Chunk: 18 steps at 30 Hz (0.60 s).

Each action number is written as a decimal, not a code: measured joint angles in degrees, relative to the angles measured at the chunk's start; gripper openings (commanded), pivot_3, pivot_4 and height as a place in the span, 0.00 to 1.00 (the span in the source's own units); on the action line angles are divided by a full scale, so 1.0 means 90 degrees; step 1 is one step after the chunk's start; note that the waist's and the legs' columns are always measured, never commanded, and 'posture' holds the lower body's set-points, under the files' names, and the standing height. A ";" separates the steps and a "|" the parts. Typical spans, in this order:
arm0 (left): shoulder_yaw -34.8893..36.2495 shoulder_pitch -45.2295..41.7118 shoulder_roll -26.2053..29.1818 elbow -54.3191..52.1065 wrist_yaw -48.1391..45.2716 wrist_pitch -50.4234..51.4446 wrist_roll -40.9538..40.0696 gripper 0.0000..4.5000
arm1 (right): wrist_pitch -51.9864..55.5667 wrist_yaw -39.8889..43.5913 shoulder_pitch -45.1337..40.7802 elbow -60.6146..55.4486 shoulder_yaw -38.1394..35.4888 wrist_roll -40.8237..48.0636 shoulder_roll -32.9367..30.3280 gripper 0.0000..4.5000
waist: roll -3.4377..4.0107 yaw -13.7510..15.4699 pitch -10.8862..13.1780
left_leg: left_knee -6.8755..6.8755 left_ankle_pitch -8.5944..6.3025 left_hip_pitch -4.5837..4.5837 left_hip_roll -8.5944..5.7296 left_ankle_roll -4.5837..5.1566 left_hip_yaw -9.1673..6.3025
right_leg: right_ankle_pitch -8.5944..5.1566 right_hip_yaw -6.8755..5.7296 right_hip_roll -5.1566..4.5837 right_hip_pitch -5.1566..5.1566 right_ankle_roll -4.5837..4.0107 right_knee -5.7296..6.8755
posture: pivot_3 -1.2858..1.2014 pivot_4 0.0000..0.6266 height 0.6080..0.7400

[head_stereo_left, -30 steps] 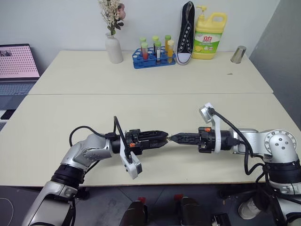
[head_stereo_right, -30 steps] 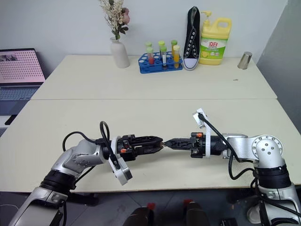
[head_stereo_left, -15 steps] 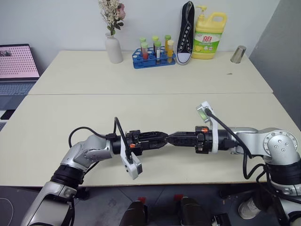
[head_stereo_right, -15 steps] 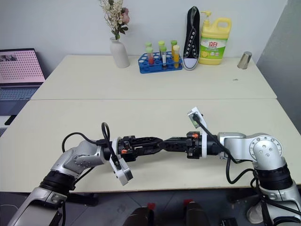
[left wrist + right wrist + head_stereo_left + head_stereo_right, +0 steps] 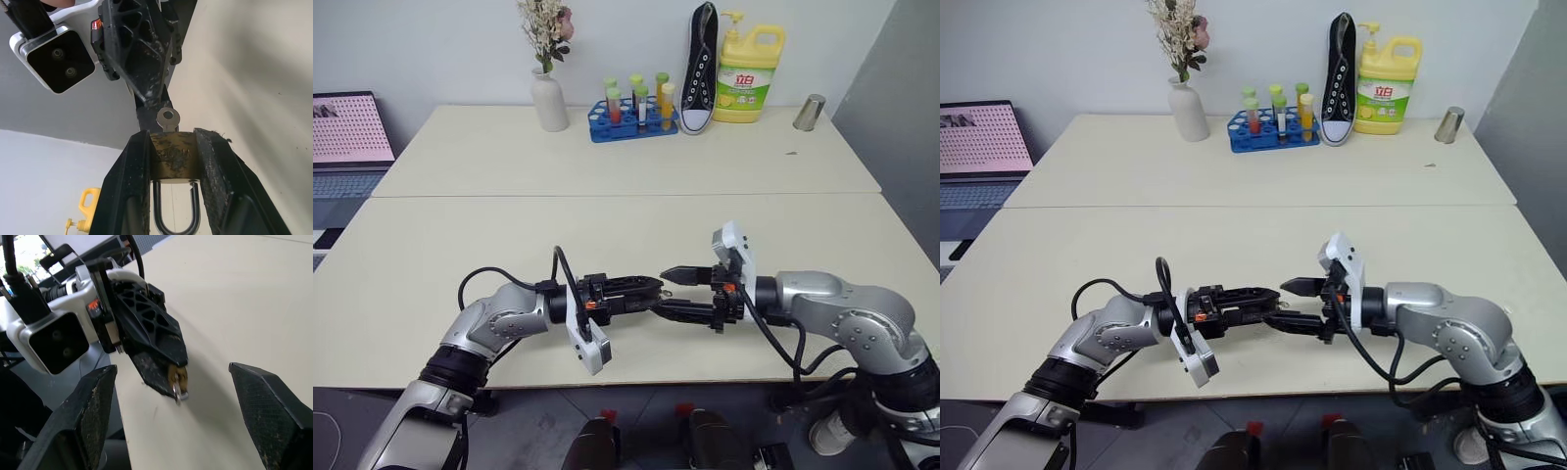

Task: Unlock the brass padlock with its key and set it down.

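Our left gripper (image 5: 653,287) pinches the brass padlock (image 5: 172,155) between its two fingers, low over the near table (image 5: 431,264), the key (image 5: 167,117) standing in the lock's base. Our right gripper (image 5: 668,291) faces it from three o'clock, fingers spread wide around the key head without touching it. Far off at twelve o'clock stand a white vase (image 5: 549,101), a blue test-tube rack (image 5: 628,123), a black sneaker (image 5: 700,69), a yellow detergent bottle (image 5: 747,74) and a metal cup (image 5: 810,113); a laptop (image 5: 350,132) sits at ten o'clock.
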 measured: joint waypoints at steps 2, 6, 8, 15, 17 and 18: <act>-0.0007 0.0000 0.0000 0.0000 0.0000 -0.0001 0.0000 0.22 | 0.0025 -0.0012 0.0000 0.0012 0.0015 -0.0142 0.0047 0.85 | 0.0000 0.0000 0.0000 | 0.0000 0.0000 0.0000 0.0000 0.0000 0.0000 | 0.0000 0.0000 0.0000 0.0000 0.0000 0.0000 | 0.52 0.24 1.00; -0.0017 -0.0001 0.0000 0.0000 0.0000 0.0001 -0.0003 0.22 | 0.0092 0.0002 -0.0002 0.0066 0.0038 -0.0339 0.0200 0.81 | 0.0001 -0.0003 0.0000 | -0.0001 0.0000 0.0001 0.0000 0.0000 0.0000 | 0.0000 0.0000 0.0001 -0.0001 0.0000 0.0000 | 0.52 0.24 1.00; -0.0020 -0.0001 0.0000 0.0000 0.0000 0.0009 -0.0006 0.22 | 0.0110 0.0042 -0.0002 0.0096 0.0052 -0.0397 0.0244 0.71 | 0.0001 -0.0004 0.0000 | -0.0001 0.0000 0.0001 0.0000 0.0000 0.0000 | 0.0000 0.0000 0.0001 -0.0001 0.0000 0.0000 | 0.52 0.24 1.00; -0.0021 -0.0001 0.0000 -0.0002 0.0000 0.0078 -0.0012 0.22 | 0.0133 0.0142 -0.0003 0.0109 0.0051 -0.0578 0.0318 0.14 | 0.0001 -0.0003 0.0000 | 0.0000 0.0000 0.0001 0.0000 0.0000 -0.0001 | 0.0000 0.0000 0.0001 -0.0001 0.0000 0.0000 | 0.52 0.24 1.00; -0.0028 0.0000 0.0000 -0.0009 -0.0001 0.0098 -0.0010 0.22 | 0.0133 0.0144 -0.0007 0.0115 0.0047 -0.0645 0.0330 0.03 | 0.0001 -0.0004 0.0000 | -0.0001 0.0000 0.0001 0.0000 0.0000 -0.0001 | 0.0000 0.0000 0.0001 -0.0001 0.0000 0.0000 | 0.52 0.24 1.00; -0.0028 0.0000 0.0000 -0.0009 -0.0002 0.0099 -0.0010 0.22 | 0.0134 0.0145 -0.0007 0.0115 0.0046 -0.0647 0.0333 0.03 | 0.0001 -0.0004 0.0000 | -0.0001 0.0000 0.0001 0.0000 0.0000 -0.0001 | 0.0000 0.0000 0.0001 -0.0001 0.0000 0.0000 | 0.52 0.24 1.00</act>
